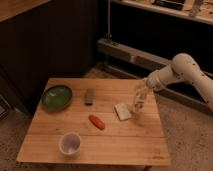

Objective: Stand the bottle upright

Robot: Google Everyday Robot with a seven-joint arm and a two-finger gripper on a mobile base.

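I see no bottle. My gripper hangs in the air over the right side of the wooden table, just right of the flat white block. My gripper reaches in from the right on the white arm and is partly open. The white cup stands near the table's front left.
A green bowl sits at the left. A dark grey bar lies behind the middle, and a red-orange oblong item lies in the middle. The table's right edge is close to my gripper in the picture. Dark cabinets and a metal rail stand behind.
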